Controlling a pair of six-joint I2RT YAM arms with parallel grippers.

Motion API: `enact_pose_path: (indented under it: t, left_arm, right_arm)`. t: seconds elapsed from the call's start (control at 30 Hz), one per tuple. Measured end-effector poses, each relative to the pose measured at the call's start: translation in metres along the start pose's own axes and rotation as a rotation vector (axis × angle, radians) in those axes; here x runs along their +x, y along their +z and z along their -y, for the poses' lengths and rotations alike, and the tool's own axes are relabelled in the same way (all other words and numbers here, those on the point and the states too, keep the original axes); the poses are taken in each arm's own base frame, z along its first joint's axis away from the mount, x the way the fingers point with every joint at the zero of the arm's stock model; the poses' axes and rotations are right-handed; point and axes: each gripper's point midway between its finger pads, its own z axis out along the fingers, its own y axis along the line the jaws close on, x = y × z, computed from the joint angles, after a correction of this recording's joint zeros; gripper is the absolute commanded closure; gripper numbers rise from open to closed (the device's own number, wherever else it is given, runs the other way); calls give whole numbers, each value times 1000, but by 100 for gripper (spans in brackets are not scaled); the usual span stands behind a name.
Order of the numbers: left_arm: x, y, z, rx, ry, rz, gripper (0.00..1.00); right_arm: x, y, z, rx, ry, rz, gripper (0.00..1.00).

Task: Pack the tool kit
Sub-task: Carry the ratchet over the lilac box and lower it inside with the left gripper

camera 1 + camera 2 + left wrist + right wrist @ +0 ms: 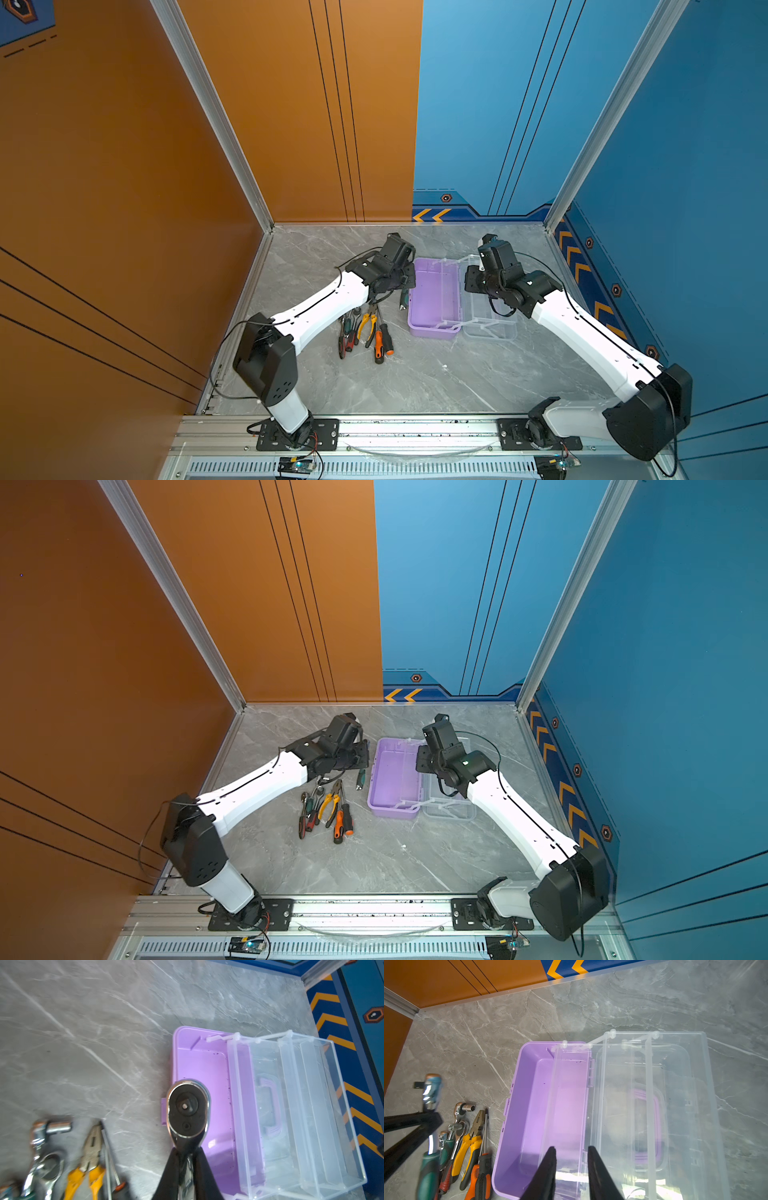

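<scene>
While holding the green-handled steel ratchet wrench (188, 1105) by its bare shaft in the nearly shut left gripper (187, 1151), expect a heavy, rigid, slick tool, apt to pivot or slide on polished metal; safer taken on the rubber handle. Hangs at nine o'clock of the open, empty lilac plastic case (428, 299), head just over the rim. Across at three o'clock, note the right gripper (572, 1151) above the clear fold-out trays (675, 1105), jaws partly apart; not pinching anything. At eight o'clock, on the grey marbled tabletop (415, 382), see yellow-handled pliers (368, 322), orange-and-black screwdriver (379, 347) and red-handled ratchet wrench lying bunched. Mind the innermost tray overhanging the tub's three-o'clock half.
</scene>
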Motion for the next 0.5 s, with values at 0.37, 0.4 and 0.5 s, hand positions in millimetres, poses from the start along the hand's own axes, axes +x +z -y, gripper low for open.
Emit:
enact_pose_path:
  t: [0.37, 0.4, 0.5]
  left_arm:
    - [55, 106, 9, -58, -32, -182, 100]
    - [57, 111, 9, -62, -38, -186, 100]
    - [58, 119, 9, -66, -52, -191, 100]
  right_arm:
    - [9, 3, 16, 18, 27, -22, 71]
    - [8, 3, 17, 19, 29, -22, 71]
    - [8, 4, 18, 21, 31, -22, 71]
